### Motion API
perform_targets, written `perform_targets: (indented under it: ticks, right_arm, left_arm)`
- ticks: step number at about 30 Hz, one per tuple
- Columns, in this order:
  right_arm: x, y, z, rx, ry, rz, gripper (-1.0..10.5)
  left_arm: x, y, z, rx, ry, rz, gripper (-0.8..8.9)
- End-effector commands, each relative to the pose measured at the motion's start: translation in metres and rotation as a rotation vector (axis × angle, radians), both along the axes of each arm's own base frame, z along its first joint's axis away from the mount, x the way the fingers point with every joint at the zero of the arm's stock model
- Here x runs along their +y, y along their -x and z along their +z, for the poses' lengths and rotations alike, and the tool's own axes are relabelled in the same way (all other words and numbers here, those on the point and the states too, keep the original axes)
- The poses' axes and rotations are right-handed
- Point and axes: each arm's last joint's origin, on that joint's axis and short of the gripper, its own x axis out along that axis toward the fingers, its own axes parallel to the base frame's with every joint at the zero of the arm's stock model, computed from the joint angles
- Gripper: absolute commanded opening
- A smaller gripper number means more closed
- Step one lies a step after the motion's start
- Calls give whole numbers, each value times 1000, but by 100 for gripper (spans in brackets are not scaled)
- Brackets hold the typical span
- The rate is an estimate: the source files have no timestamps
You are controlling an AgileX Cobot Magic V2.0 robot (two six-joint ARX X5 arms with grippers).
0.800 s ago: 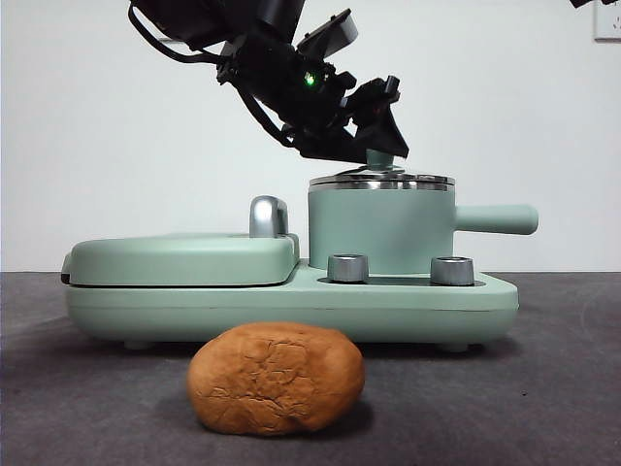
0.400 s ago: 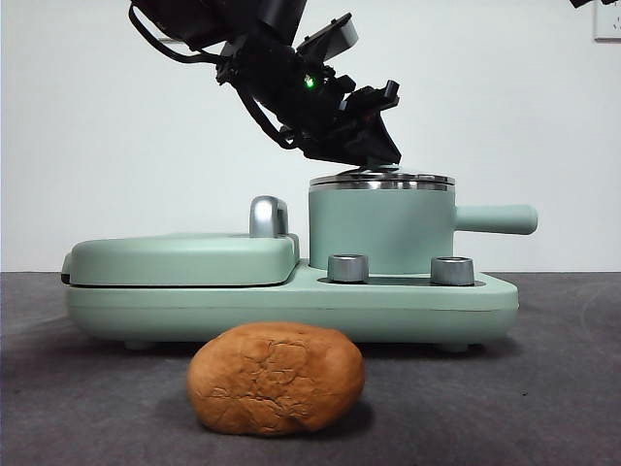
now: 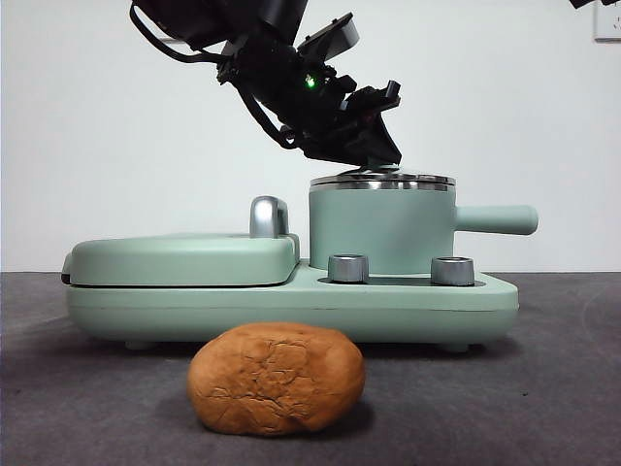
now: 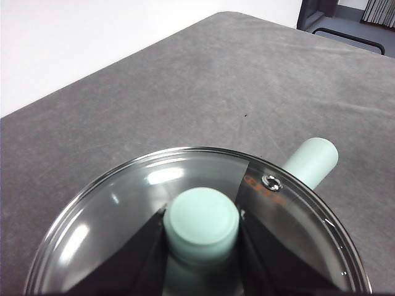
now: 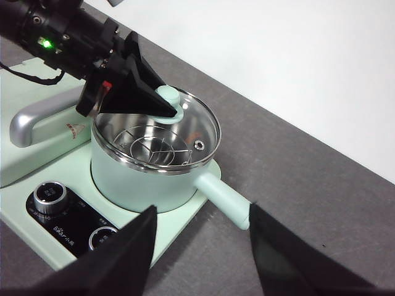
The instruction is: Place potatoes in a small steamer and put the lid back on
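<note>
The bread roll (image 3: 277,379) lies on the dark table in front of the appliance. The small steamer (image 3: 380,231) stands on the right half of the base, its side handle (image 3: 497,219) pointing right. The glass lid (image 3: 381,180) sits on the steamer's rim. My left gripper (image 3: 378,155) reaches down from the upper left and is shut on the lid's green knob (image 4: 202,219), one jaw on each side. The right wrist view shows the steamer (image 5: 133,182), the lid (image 5: 196,132) and an empty steel rack inside. My right gripper (image 5: 202,213) is open, high above and to the right.
The flat green griddle cover (image 3: 179,257) with its chrome handle (image 3: 267,216) fills the left half of the base (image 3: 291,306). Two steel dials (image 3: 347,268) sit in front of the steamer. The right arm shows only as a black tip (image 3: 582,3) at the top right corner.
My left gripper has closed on the lid's knob, which it now covers in the front view. The lid, steamer and bread roll have not moved.
</note>
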Motion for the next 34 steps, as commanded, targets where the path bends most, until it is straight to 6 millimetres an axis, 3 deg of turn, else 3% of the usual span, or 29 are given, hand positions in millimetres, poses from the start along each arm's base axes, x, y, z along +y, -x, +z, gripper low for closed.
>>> perform_targets:
  ticks: [1, 12, 19, 27, 34]
  right_arm:
    - [1, 0, 6, -15, -16, 1, 237]
    - [1, 1, 5, 1, -13, 2, 237]
    - [2, 1, 4, 22, -37, 12, 237]
    - [19, 8, 1, 62, -47, 169, 237]
    - [52, 10, -9, 125, 21, 400, 237]
  left_arm:
    - [-8, 5, 15, -38, 30, -22, 6]
    - [8, 26, 69, -140, 100, -24, 7]
    - [27, 48, 106, -180, 97, -18, 9]
    - [74, 81, 141, -103, 28, 27, 9]
    - [116, 114, 170, -110, -14, 71, 9]
